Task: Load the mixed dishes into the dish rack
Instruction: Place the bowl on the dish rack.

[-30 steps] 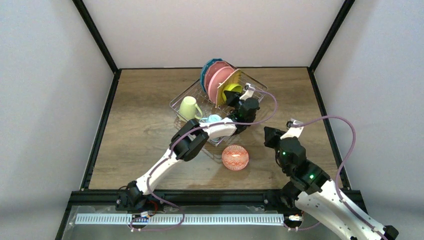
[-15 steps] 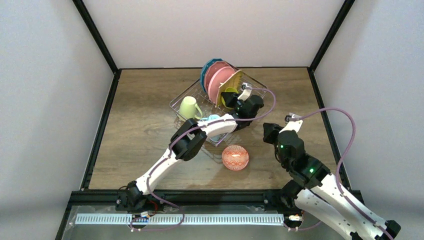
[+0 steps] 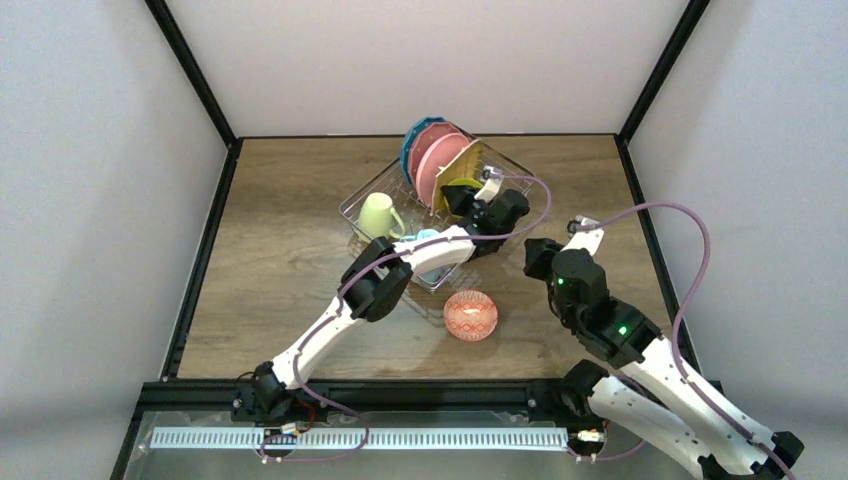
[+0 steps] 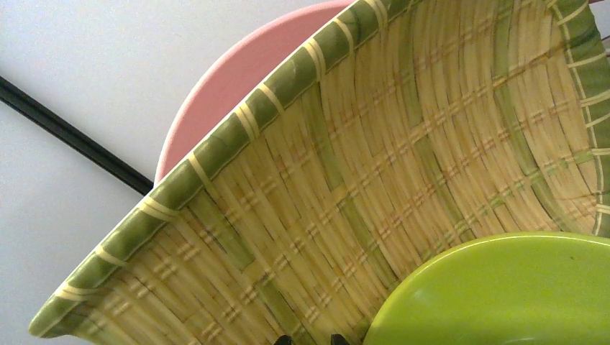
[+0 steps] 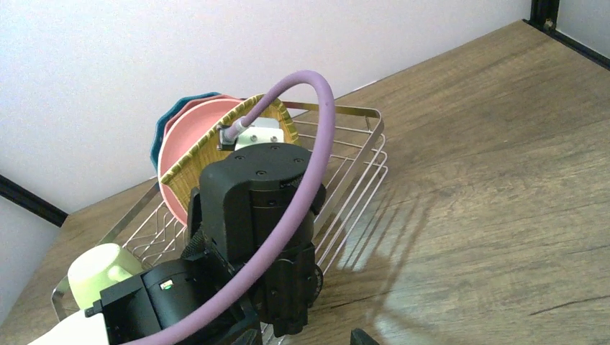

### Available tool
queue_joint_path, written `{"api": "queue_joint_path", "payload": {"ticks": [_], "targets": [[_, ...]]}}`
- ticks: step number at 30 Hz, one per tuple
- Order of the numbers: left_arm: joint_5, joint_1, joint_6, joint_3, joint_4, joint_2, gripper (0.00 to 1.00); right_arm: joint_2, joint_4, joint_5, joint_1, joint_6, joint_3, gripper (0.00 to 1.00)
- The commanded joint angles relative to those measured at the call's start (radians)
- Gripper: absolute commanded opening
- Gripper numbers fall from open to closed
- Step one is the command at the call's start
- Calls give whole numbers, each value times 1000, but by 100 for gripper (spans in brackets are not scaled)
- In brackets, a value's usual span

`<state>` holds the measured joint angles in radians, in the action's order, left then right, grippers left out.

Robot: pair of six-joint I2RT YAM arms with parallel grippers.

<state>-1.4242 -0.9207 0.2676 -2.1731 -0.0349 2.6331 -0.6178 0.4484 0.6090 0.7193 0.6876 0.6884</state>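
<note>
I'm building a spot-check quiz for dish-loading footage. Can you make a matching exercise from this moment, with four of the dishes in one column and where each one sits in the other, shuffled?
Dishes:
1. red-patterned bowl
2. pale green mug
3. woven plate
4. lime bowl

Places:
A. standing on edge in front of a pink plate
B. on the table, outside the dish rack
C. at the rack's left end, apart from the plates
D. in the rack, just in front of the woven plate

Pairs: 1-B, 2-C, 3-A, 4-D
</note>
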Motion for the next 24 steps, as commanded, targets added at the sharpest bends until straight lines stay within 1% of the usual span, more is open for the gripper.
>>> {"api": "queue_joint_path", "payload": {"ticks": [1,2,5,11,14,19,24], "targets": [[0,28,-35,4,-115,53,30,-19,19,19,-2,2,44,72],[-1,28,-42,3,-121,55,32,-22,20,21,-2,0,47,72],[-2,30,-76,-7,-146,57,47,-27,19,26,-3,-3,53,72],[48,31,-153,-68,-257,8,62,-97,53,76,-3,-21,127,72],[84,32,-233,-86,-353,-43,66,-133,56,92,-3,-32,181,72],[188,32,-396,-106,-523,-119,73,-210,86,127,-3,-32,292,72],[260,30,-448,-97,-605,-189,78,-258,105,149,-3,-31,376,72]]}}
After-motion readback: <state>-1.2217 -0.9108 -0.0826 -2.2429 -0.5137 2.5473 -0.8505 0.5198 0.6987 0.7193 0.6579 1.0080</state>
